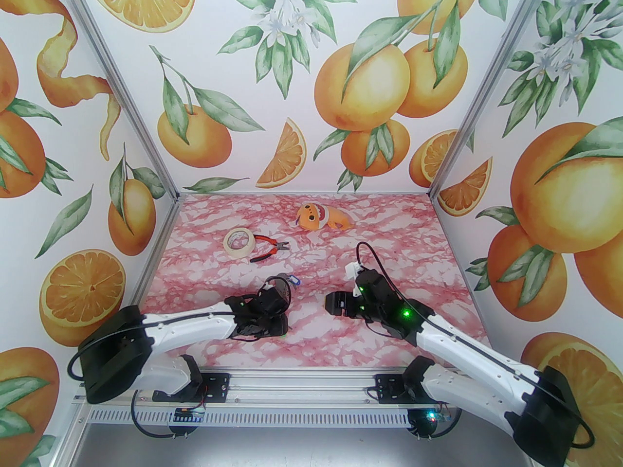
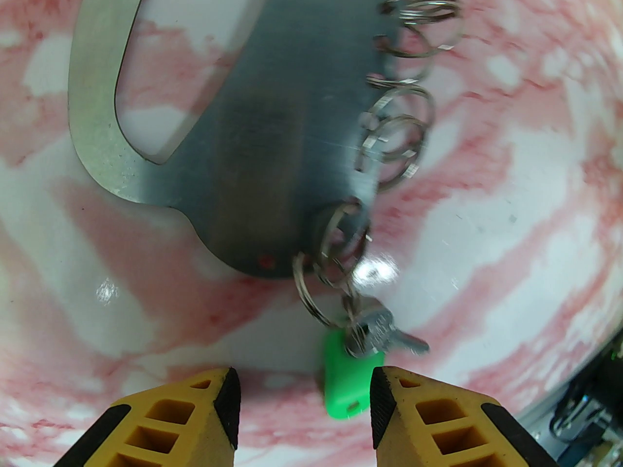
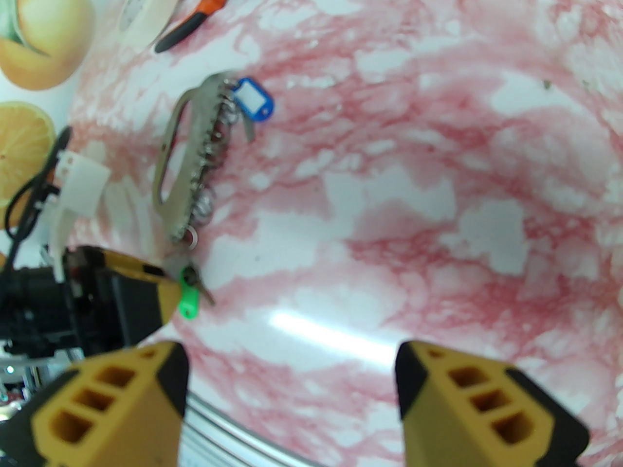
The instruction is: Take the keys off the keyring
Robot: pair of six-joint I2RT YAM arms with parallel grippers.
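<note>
Keyring (image 2: 272, 139) lies flat; we hold left gripper (image 2: 304, 392) open astride green key (image 2: 348, 382) to pull it; right gripper (image 3: 292, 372) open, spare.

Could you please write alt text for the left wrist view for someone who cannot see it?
The open left gripper has the green key tag partly between its fingertips. The tag joins by split rings to the grey keyring lying on the pink marbled table.
</note>
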